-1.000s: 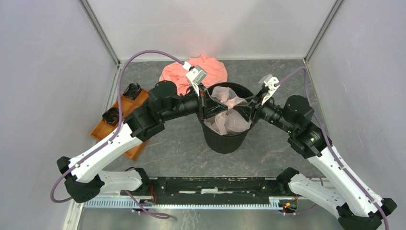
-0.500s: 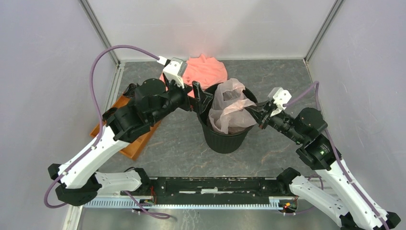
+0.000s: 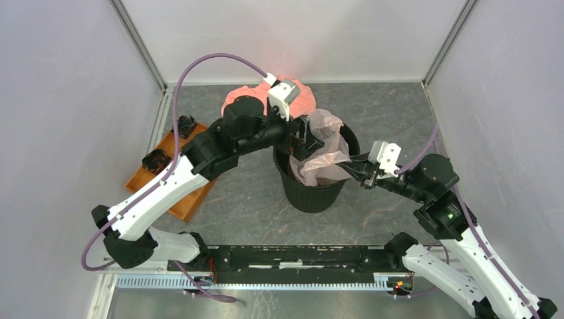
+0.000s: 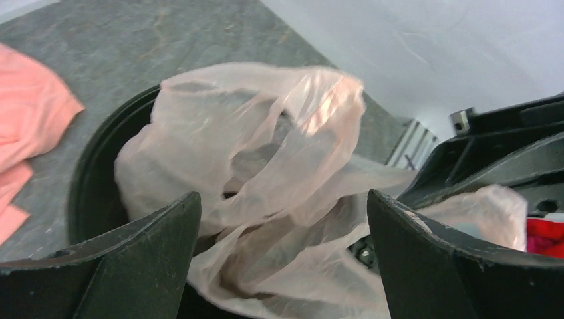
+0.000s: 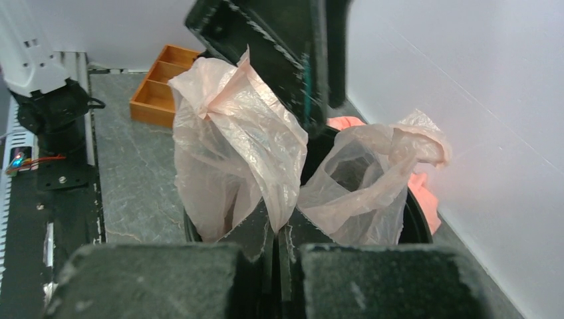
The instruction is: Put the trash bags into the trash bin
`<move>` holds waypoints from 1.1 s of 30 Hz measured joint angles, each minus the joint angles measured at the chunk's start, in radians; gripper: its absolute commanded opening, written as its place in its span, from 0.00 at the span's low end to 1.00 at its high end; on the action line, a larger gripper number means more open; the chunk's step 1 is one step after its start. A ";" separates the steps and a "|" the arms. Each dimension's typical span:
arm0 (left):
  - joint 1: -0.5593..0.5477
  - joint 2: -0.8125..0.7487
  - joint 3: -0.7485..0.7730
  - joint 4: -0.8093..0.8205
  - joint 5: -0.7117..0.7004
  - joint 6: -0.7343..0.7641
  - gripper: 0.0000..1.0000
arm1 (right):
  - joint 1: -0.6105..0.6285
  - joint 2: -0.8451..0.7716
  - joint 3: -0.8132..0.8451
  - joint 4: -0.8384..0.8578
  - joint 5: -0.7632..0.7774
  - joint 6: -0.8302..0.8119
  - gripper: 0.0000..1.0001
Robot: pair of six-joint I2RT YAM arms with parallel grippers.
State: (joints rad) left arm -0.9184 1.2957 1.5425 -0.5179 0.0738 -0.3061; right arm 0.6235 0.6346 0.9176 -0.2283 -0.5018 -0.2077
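Swinging back in from the side of the tray (image 3: 174, 203), the left gripper (image 3: 302, 136) now hangs over the rim of the bin (image 3: 312, 196) at about eleven o'clock. Its jaws are spread wide with nothing gripped. The right gripper (image 3: 356, 173) has drawn back to the rim at four o'clock, clamped tight on a fold of the bag (image 3: 324, 149). The bag sits partly inside the bin, its top billowing above the rim toward one o'clock. It looks feather-light, limp and slippery, likely to spring back up. A pinch on the bunched upper edge seems the best hold.
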 measured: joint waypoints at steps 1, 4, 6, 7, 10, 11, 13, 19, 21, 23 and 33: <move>0.000 0.014 0.006 0.015 0.030 -0.008 0.98 | 0.000 0.002 0.000 0.001 -0.016 -0.004 0.01; 0.000 0.051 0.026 0.053 0.072 -0.055 0.97 | 0.000 0.004 0.000 0.001 -0.040 -0.011 0.01; 0.000 0.069 0.029 0.091 0.097 -0.097 0.98 | 0.000 0.000 -0.003 0.003 -0.039 -0.010 0.01; 0.000 0.075 0.027 0.112 0.110 -0.120 0.99 | 0.000 -0.005 -0.009 0.006 -0.036 -0.009 0.01; 0.000 0.086 0.011 0.185 0.146 -0.187 1.00 | 0.000 -0.039 -0.051 0.039 -0.028 0.003 0.01; 0.000 0.087 0.002 0.207 0.148 -0.207 1.00 | 0.000 -0.052 -0.068 0.048 -0.027 0.006 0.01; 0.000 0.090 -0.010 0.245 0.146 -0.243 0.96 | 0.000 -0.064 -0.084 0.057 -0.027 0.012 0.01; -0.014 0.119 -0.012 0.311 0.109 -0.278 0.77 | 0.000 -0.058 -0.089 0.066 -0.029 0.020 0.01; -0.026 0.126 -0.012 0.317 0.086 -0.279 0.71 | 0.000 -0.057 -0.089 0.068 -0.029 0.021 0.01; -0.043 0.135 -0.012 0.318 0.046 -0.280 0.70 | 0.000 -0.058 -0.089 0.071 -0.028 0.021 0.01; -0.106 0.142 -0.032 0.306 -0.076 -0.279 0.76 | 0.000 -0.070 -0.089 0.073 -0.014 0.020 0.01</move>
State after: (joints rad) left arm -1.0241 1.4380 1.5108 -0.2115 -0.0025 -0.5854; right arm 0.6235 0.5644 0.8288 -0.1555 -0.5163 -0.1875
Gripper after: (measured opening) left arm 0.761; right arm 0.012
